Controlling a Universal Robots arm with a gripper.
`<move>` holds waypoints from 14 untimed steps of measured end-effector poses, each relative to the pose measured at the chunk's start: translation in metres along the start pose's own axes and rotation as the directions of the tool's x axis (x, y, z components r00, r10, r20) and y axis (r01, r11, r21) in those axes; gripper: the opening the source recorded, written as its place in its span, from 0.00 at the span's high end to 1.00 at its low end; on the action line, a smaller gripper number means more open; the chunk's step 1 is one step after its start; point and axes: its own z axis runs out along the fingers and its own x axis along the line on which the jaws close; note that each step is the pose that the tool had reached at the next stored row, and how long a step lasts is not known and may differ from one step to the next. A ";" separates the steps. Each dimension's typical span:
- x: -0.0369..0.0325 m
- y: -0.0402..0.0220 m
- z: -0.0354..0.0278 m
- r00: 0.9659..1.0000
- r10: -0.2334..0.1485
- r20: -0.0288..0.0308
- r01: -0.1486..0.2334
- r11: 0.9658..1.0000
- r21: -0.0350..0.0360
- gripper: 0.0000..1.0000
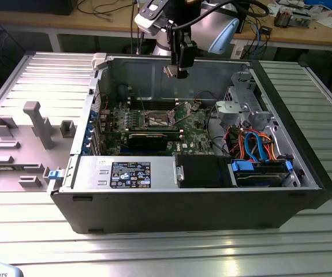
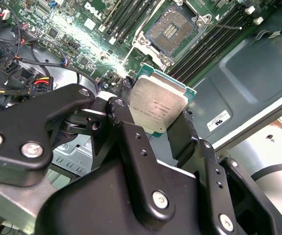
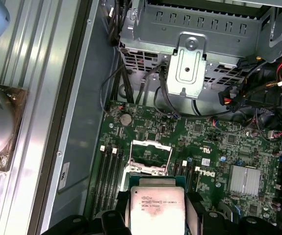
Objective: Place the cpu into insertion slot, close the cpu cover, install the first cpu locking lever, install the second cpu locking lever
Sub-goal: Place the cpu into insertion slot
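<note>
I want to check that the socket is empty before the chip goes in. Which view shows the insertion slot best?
The second wrist view: the insertion slot lies unobstructed, its dark centre bare. In the first wrist view it sits close behind the held cpu, seen at a slant. The exterior view shows it from far off.

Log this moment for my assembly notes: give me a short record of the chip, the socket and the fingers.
held item: chip, metal top showing, in the air above the green board
grip: fingers shut on the chip's opposite edges
socket state: socket uncovered, no chip in it
location: over the open computer case
</note>
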 end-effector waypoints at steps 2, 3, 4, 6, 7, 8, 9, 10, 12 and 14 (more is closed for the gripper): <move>0.0000 0.0000 0.0000 1.000 0.000 0.000 0.000 1.000 0.000 0.46; 0.0000 0.0000 0.0000 1.000 0.000 0.000 0.000 1.000 0.000 0.46; 0.0000 0.0000 0.0000 1.000 0.001 0.000 -0.001 1.000 0.000 0.46; 0.0000 -0.0001 0.0003 1.000 0.031 0.003 -0.031 1.000 -0.001 0.46; 0.0001 -0.0003 0.0005 0.999 0.046 0.004 -0.046 0.999 -0.001 0.46; 0.0002 -0.0012 0.0005 0.998 0.057 0.005 -0.057 0.998 -0.001 0.46; 0.0006 -0.0030 0.0004 0.998 0.063 0.006 -0.063 0.998 -0.001 0.46; 0.0007 -0.0037 0.0005 0.998 0.067 0.006 -0.067 0.998 -0.001 0.46; 0.0010 -0.0054 0.0006 0.997 0.080 0.007 -0.080 0.997 -0.002 0.46; 0.0011 -0.0060 0.0008 0.996 0.087 0.007 -0.087 0.996 -0.001 0.46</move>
